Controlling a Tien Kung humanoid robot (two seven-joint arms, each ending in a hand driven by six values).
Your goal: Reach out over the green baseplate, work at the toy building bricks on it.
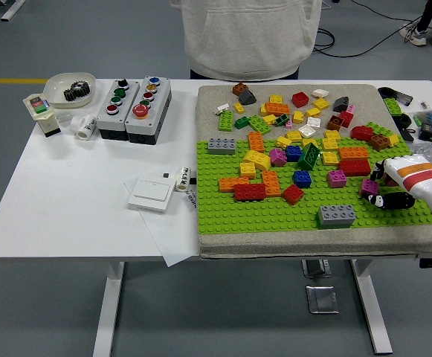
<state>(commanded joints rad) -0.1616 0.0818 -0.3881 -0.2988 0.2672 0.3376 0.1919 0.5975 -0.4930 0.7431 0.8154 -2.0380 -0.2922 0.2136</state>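
— Many toy building bricks (299, 152) lie on the green baseplate (275, 212)?
— Yes. My right hand (394, 186) sits at its right edge, fingers curled around a magenta brick (368, 187).

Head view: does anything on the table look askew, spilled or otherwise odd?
A white sheet of paper overhangs the white table's near edge, beneath a white wall switch. Many loose toy bricks lie off the green baseplate, on the grey mat behind it. Nothing looks damaged.
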